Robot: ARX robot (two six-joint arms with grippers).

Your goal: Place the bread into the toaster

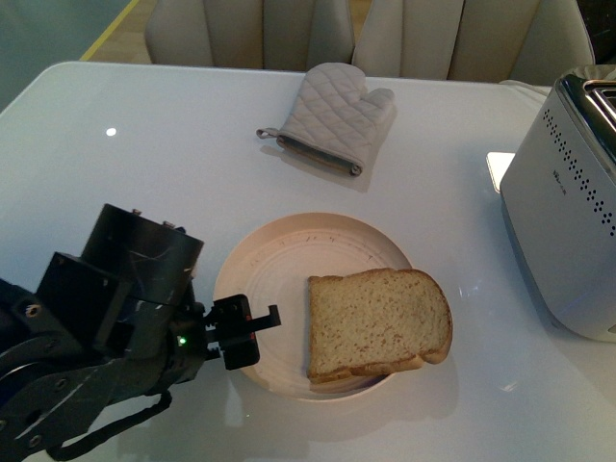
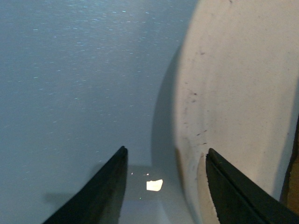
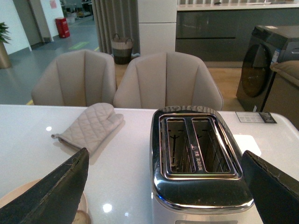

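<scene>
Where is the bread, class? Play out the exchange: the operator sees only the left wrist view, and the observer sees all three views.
Observer: The bread lies flat on the plate, on the half nearer the toaster. One corner overhangs the rim.
Operator: How close is my left gripper to it?
Observer: In the front view the left gripper is at the plate's opposite edge, open and apart from the slice.
Operator: Is the toaster ready to take it?
Observer: The right wrist view looks down into both slots and they are empty. The right gripper is wide open and holds nothing.
</scene>
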